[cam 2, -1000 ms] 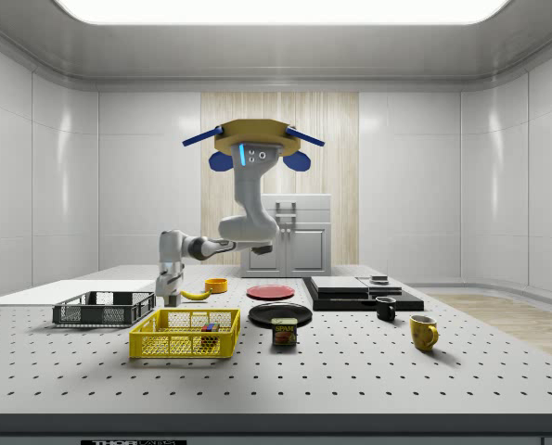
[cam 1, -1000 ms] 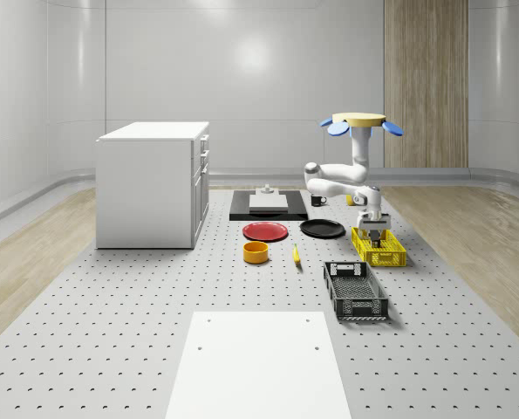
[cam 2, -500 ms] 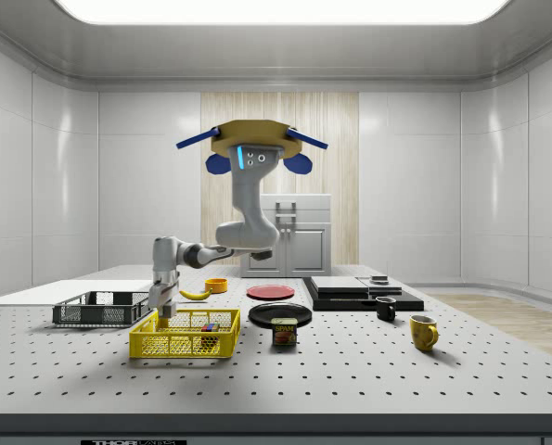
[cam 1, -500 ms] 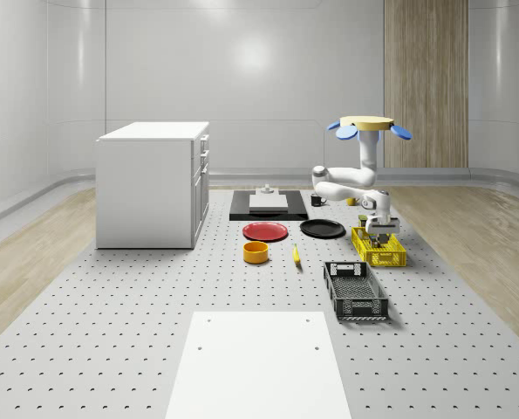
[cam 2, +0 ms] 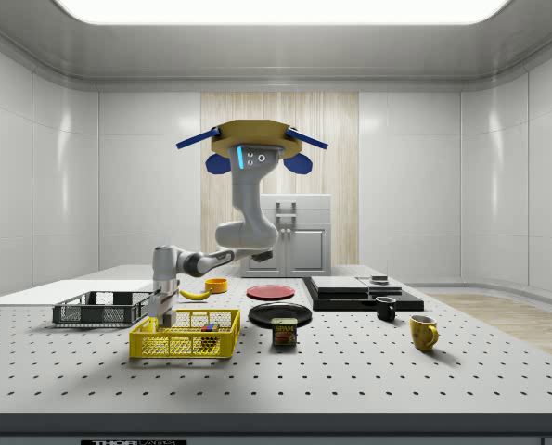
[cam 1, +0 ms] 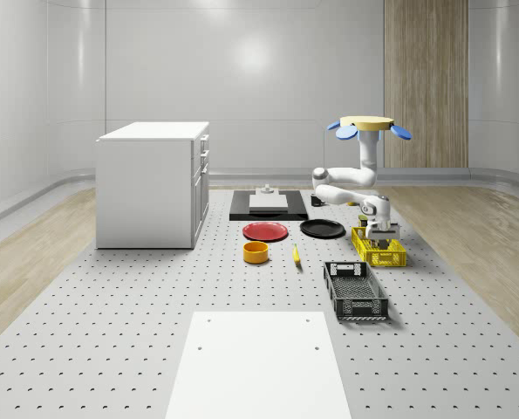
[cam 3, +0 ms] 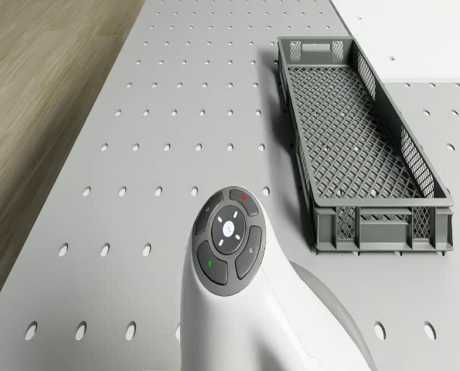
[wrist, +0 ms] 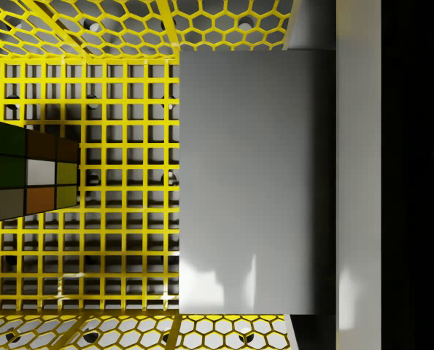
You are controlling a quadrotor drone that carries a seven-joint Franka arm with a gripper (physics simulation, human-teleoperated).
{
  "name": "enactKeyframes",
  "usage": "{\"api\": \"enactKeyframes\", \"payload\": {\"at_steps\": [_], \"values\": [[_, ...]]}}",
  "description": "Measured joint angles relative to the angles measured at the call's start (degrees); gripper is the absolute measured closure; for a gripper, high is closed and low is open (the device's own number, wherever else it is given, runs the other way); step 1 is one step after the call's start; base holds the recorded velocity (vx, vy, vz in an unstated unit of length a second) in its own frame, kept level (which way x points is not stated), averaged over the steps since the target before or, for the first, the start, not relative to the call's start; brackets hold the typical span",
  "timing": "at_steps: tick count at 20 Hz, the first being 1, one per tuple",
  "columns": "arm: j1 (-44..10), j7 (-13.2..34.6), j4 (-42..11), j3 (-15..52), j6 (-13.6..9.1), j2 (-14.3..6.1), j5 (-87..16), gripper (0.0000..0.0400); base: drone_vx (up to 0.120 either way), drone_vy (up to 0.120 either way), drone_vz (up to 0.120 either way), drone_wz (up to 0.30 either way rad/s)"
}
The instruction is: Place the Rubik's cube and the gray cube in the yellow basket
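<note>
Hovering above the bench [cam 2: 368, 371], my drone [cam 2: 253, 146] sits over the area behind the yellow basket [cam 2: 184, 339], near the black plate [cam 2: 280, 313] and red plate [cam 2: 270, 292] in the side view. I have the arm bent down and out toward the side view's left, so the pincer [cam 2: 162, 317] hangs at the basket's end nearest the dark gray crate [cam 2: 102, 309]. In the whole-scene view the pincer [cam 1: 382, 236] is at about the height of the basket's [cam 1: 379, 254] rim.

Through the wrist camera I see the gray cube [wrist: 249, 182] clamped by the pincer, a large gray face against the yellow mesh floor, with one finger [wrist: 359, 175] pressed along its side. I read the cube as held well above the basket floor. The Rubik's cube [wrist: 28, 177] already lies on the mesh beside it, apart from the gray cube.

From the drone's own camera I look down on the arm's wrist and the dark gray crate [cam 3: 359, 147] on the perforated bench.
</note>
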Motion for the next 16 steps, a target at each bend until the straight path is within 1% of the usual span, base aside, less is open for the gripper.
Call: {"api": "enactKeyframes", "payload": {"at_steps": [4, 12, 14, 16], "values": [[-0.5, -0.1, 1.1, -2.3, 0.9, 0.3, -2.2, 0.0150, 0.000, 0.000, 0.000, 0.000], [-1.1, -0.3, 2.6, -5.5, 1.9, 1.2, -5.3, 0.0150, 0.000, 0.000, 0.000, 0.000], [-1.2, -0.4, 3.0, -6.1, 2.1, 1.5, -6.0, 0.0099, 0.000, 0.000, 0.000, 0.000], [-1.1, -0.4, 3.0, -6.1, 1.9, 1.7, -6.1, 0.0060, 0.000, 0.000, 0.000, 0.000]]}}
